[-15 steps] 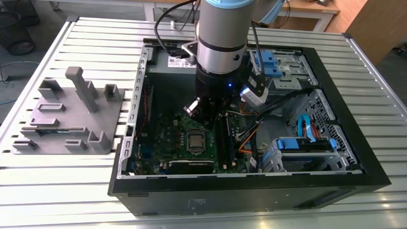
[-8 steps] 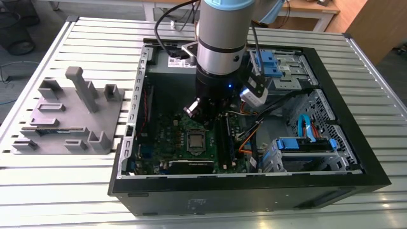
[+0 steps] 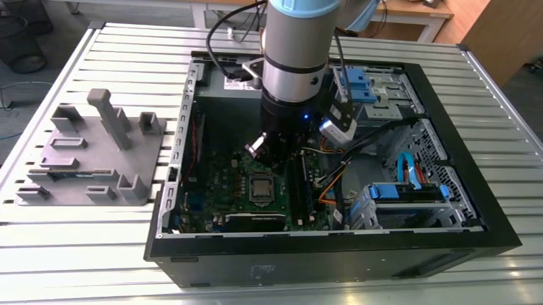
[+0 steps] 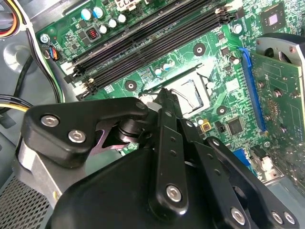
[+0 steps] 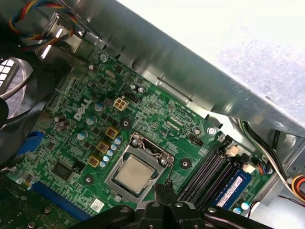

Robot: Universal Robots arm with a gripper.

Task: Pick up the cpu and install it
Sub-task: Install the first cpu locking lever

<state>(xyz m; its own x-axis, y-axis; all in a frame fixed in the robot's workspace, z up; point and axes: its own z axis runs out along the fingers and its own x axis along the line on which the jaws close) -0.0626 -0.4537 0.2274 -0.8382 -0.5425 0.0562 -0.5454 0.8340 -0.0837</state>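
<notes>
On the slatted metal table (image 3: 102, 254), the open computer case (image 3: 475, 210) holds the chip (image 5: 134, 174) in its socket, 6 o'clock of my arm. My gripper's (image 5: 164, 188) fingers are pinched together, holding nothing. I'd judge the chip light, rigid and fragile, best gripped by its edges.

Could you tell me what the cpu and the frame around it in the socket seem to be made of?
The cpu looks like metal on top: a flat, matte silver-grey face with a soft sheen. The socket frame around it appears to be brighter bare metal, likely steel, with sharp glints along its edges and screw heads.

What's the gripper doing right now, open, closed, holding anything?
Gripper: closed with nothing between its fingertips, poised above the motherboard beside the cpu, which sits in its socket.
</notes>
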